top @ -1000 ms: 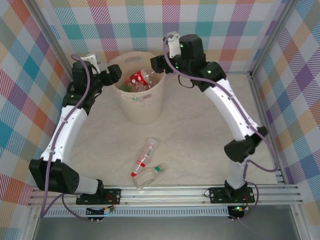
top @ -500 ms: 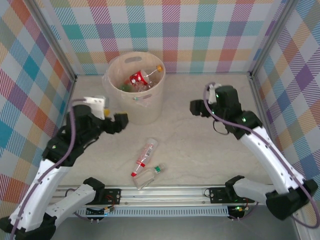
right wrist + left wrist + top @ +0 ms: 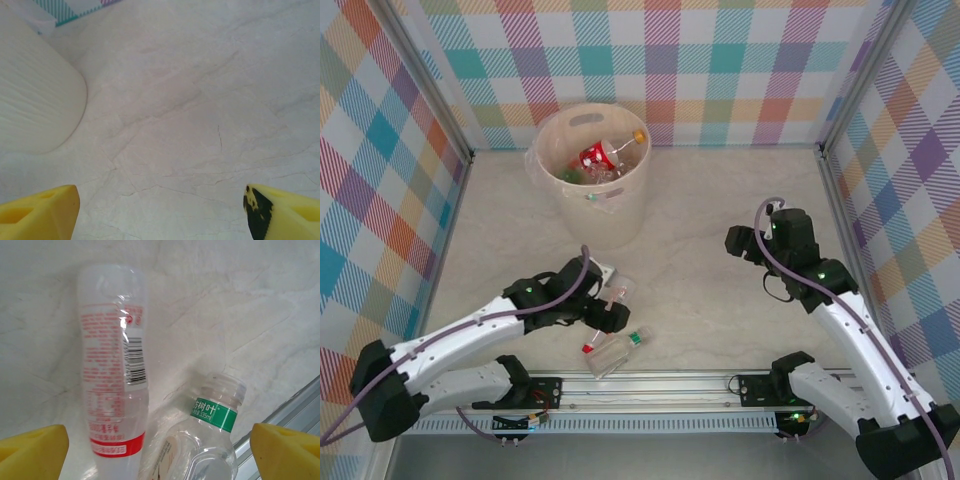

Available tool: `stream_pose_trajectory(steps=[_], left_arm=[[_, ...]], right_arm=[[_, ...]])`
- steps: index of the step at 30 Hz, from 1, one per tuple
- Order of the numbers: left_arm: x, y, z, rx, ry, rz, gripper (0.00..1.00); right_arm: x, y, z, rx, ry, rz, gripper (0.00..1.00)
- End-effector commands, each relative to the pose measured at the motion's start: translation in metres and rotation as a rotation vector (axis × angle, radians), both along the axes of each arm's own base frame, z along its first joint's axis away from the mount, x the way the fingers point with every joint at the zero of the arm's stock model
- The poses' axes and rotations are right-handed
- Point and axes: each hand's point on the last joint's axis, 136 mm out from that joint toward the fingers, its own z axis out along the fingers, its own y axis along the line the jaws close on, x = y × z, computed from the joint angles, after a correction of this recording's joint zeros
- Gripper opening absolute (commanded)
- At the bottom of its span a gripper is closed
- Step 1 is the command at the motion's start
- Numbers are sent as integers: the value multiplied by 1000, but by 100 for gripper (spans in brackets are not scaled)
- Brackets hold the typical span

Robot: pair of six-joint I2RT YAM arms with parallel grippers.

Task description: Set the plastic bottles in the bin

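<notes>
Occlusion noted at the near side of the table (image 3: 720, 190): the left gripper (image 3: 607, 316) hangs over the red-labelled bottle (image 3: 621, 290) and covers its middle in the top view, so just the clear end and the red cap show on either side. The left wrist view cuts this bottle off at the bottom edge. Just beside it lies a clear bottle with a green band (image 3: 618, 350). Its lower body is likewise cropped in the wrist view, and the print on the band can be read in part. Both lie flat on the table; whether they touch cannot be told.

Left gripper fingers (image 3: 30, 450) stand wide, one at each bottom corner of the wrist view, gripping nothing. The right gripper (image 3: 732, 243) is over bare table at the right, well apart from both bottles, its fingers equally wide and empty.

The bin (image 3: 592, 225) stands upright at the far left-centre — inside, an orange-capped bottle (image 3: 605, 153) with a red label lies on a jumble of clear bottles (image 3: 585, 176), whose number cannot be made out.
</notes>
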Motion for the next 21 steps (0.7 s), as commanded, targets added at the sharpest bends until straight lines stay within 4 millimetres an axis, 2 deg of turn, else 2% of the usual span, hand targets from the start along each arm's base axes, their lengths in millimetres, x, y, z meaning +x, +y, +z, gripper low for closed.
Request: stream_pose_trajectory(steps=[1,6,14,19,21], left_arm=[[7,-2,-12,16,-11,52,94],[15,4,-39,81,-9,101,91],[22,1,-70,170,17,83,72],[33,-3,-74,229,16,54,64],[39,-4,-73,247,6,52,57]], right_arm=[[-5,0,11,29,-19,4,87],[-16,5,-6,49,47,55,88],[-28,12,-30,189,93,86,88],[-30,14,-43,233,109,94,87],[-34,13,-45,232,108,98,88]])
